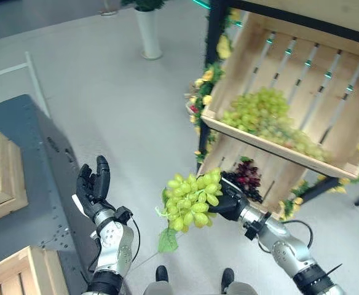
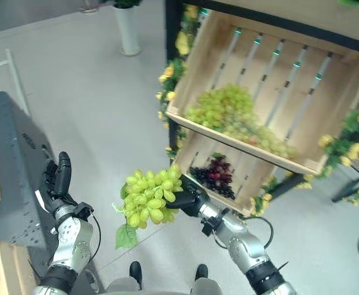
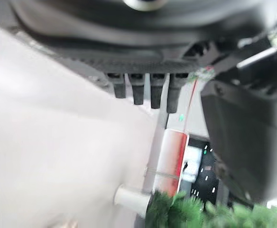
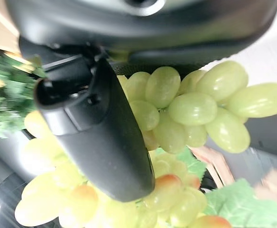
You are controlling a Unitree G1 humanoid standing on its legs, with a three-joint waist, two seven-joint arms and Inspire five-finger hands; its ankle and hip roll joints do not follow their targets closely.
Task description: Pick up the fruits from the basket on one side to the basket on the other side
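My right hand is shut on a bunch of green grapes with a leaf hanging below it, held in the air over the floor between the two sides. In the right wrist view the thumb presses against the grapes. To the right, a tilted wooden crate holds more green grapes, and a lower crate holds dark red grapes. My left hand is raised with fingers straight, holding nothing, beside the grey table. A wooden crate with some fruit stands on that table at the far left.
Another wooden crate sits at the table's near corner. Yellow flowers decorate the dark shelf frame. A white planter stands on the floor at the back. A white frame stands behind the table.
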